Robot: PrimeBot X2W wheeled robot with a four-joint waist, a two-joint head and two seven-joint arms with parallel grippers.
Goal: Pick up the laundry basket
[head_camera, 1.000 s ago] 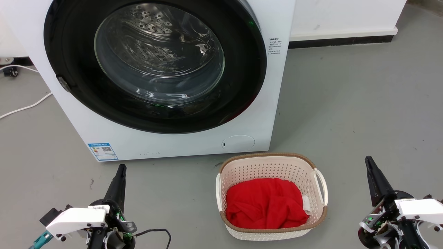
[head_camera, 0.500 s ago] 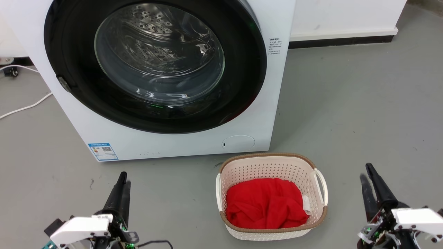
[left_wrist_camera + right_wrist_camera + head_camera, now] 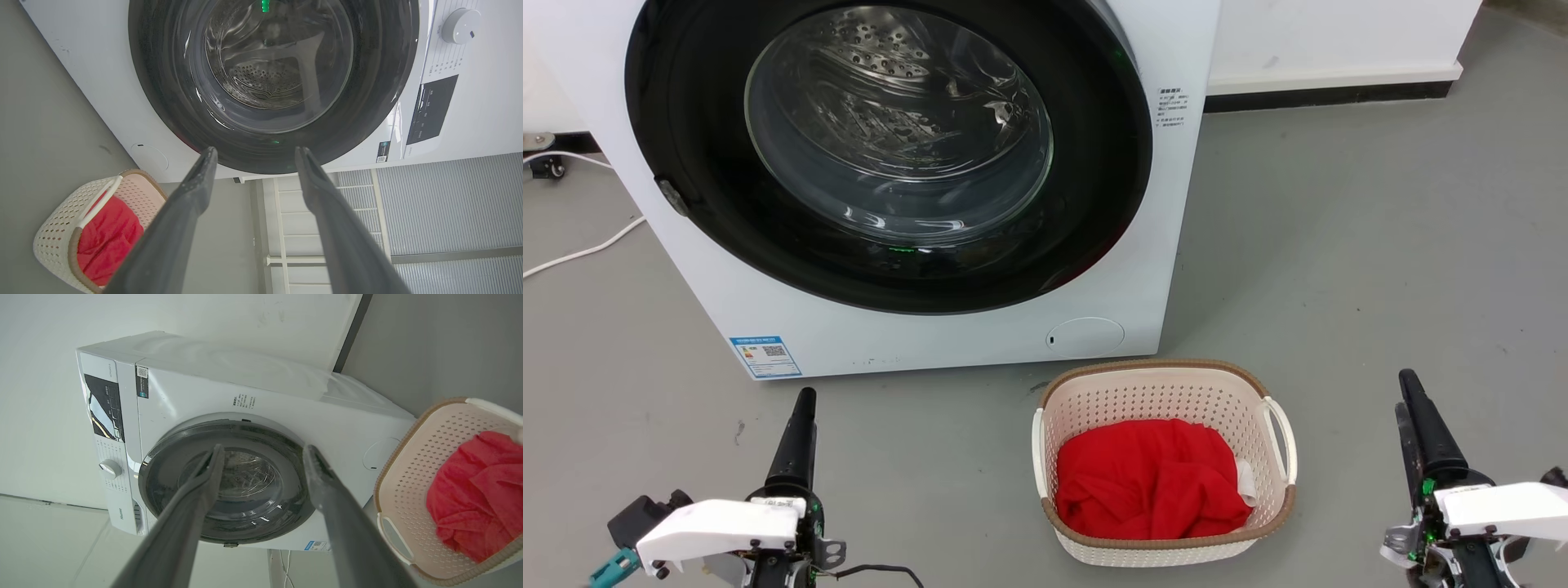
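White cable (image 3: 580,253) is seen on the grey floor (image 3: 1380,245) at 9 o'clock. Left gripper (image 3: 803,402) is held at 7 o'clock, fingers spread and empty, as shown in the left wrist view. Front-loading washing machine (image 3: 931,347) is placed at 11 to 12 o'clock, door apparently shut. The laundry basket (image 3: 1164,396) is set on the floor at 5 o'clock, near the machine's lower right corner, between the two grippers and touched by neither. A red garment (image 3: 1147,482) is bundled inside. Right gripper (image 3: 1405,394) is held at 4 o'clock, fingers likewise spread and empty. The basket is judged light and fairly stiff, perforated plastic with some flex; little weight is expected from the soft load. The two white loop handles, left handle (image 3: 1037,457) and right handle (image 3: 1282,441), are judged the best holds, one per gripper, so that tilt is avoided; the smooth walls are judged slippery.
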